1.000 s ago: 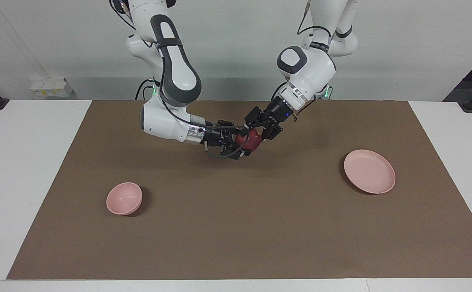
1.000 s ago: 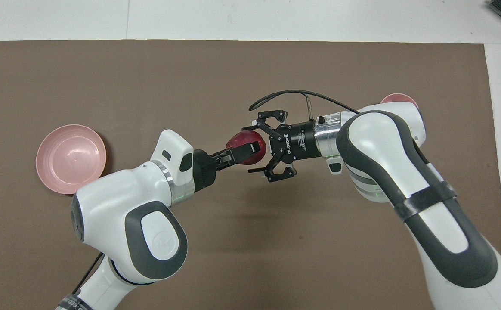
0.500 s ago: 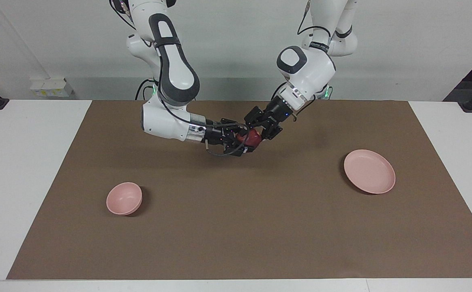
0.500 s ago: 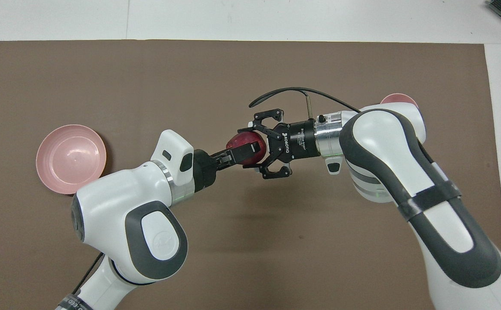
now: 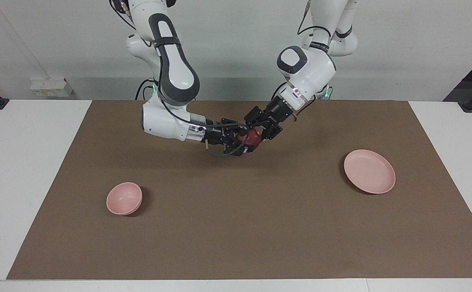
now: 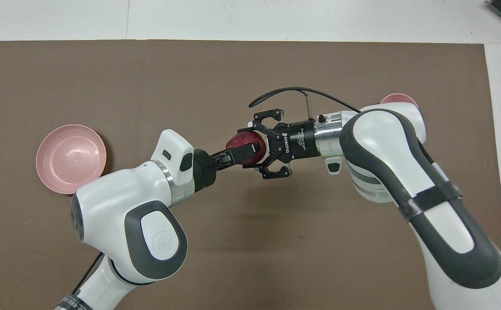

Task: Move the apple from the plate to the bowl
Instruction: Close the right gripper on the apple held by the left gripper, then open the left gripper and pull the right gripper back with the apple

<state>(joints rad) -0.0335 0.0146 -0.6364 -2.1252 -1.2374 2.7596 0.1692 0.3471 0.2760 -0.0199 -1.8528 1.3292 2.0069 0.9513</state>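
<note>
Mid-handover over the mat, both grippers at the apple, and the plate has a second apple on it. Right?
Not quite. The plate has nothing on it, as the facing view shows. The rest holds: the left gripper and the right gripper meet at the one apple in the air over the middle of the brown mat, and the bowl sits toward the right arm's end of the table.

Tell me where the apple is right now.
The apple is in the air over the middle of the brown mat, between the left tool and the right tool, with the plate and bowl toward opposite table ends.
</note>
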